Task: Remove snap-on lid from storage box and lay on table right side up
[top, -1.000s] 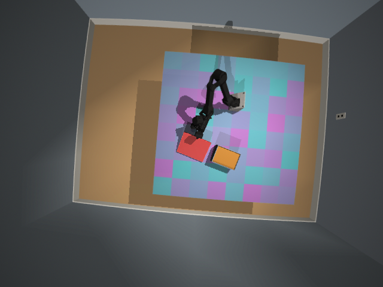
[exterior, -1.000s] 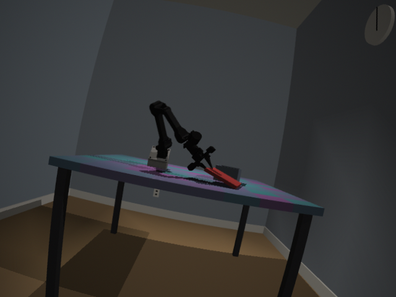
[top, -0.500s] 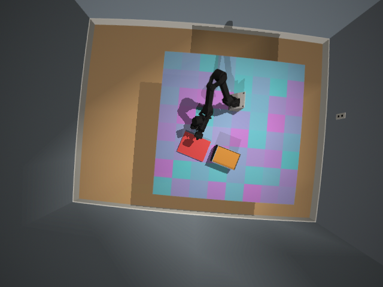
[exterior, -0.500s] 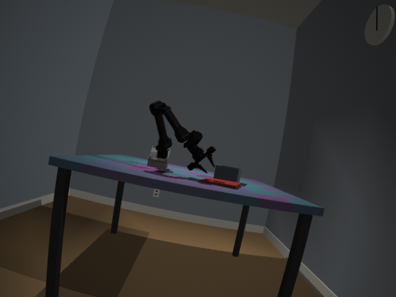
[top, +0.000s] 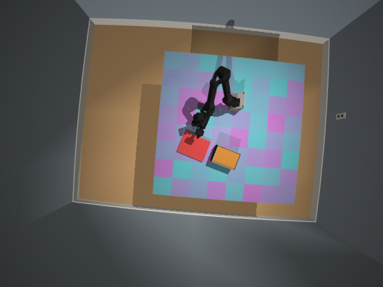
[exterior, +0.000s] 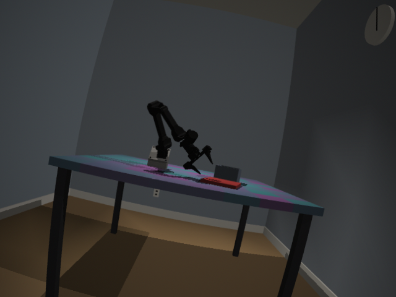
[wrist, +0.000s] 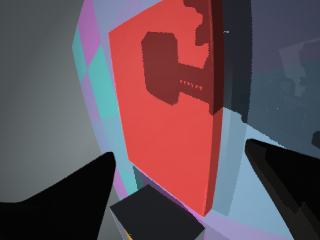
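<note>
The red lid (top: pixel 194 148) (exterior: pixel 220 182) (wrist: pixel 167 140) lies flat on the checkered table (top: pixel 263 123) (exterior: pixel 96 163), just left of the storage box in the top view. The storage box (top: pixel 225 157) (exterior: pixel 227 172) (wrist: pixel 156 227) stands open, with dark walls and an orange inside, and a narrow gap separates it from the lid. My gripper (top: pixel 197 133) (exterior: pixel 205 168) (wrist: pixel 182 152) is open and empty. It hangs a little above the lid's edge nearest the arm's base, with its fingers spread wide and not touching the lid. Its shadow falls on the lid.
The arm's grey base (top: pixel 238 100) (exterior: pixel 157 158) is mounted near the table's middle, behind the box and lid. The table edge runs close in front of the lid in the side view.
</note>
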Controlling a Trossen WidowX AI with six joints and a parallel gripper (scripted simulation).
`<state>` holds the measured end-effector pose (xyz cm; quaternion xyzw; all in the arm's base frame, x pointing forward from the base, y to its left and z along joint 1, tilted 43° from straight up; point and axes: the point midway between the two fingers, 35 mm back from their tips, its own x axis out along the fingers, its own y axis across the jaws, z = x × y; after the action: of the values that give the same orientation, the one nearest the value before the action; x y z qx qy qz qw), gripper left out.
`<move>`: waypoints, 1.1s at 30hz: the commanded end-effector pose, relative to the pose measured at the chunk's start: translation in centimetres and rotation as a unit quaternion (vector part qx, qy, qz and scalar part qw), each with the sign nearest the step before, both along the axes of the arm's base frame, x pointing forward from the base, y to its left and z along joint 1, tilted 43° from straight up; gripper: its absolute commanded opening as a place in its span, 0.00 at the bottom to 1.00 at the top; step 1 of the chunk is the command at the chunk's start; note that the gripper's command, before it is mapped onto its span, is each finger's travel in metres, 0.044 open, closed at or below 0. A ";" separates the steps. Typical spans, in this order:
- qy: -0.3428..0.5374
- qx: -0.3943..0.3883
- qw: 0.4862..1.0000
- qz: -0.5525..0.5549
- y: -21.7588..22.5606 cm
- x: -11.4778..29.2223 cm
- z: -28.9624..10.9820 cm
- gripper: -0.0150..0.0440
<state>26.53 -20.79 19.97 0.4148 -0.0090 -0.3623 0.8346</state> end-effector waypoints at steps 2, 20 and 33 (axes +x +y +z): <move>0.005 0.001 1.000 0.002 0.3 -1.1 -0.6 1.00; 0.007 0.001 1.000 0.002 1.0 -4.3 -1.4 1.00; 0.006 0.002 1.000 0.002 2.6 -4.7 0.7 1.00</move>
<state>22.13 -18.62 20.03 0.4127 0.0001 -0.3620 0.8358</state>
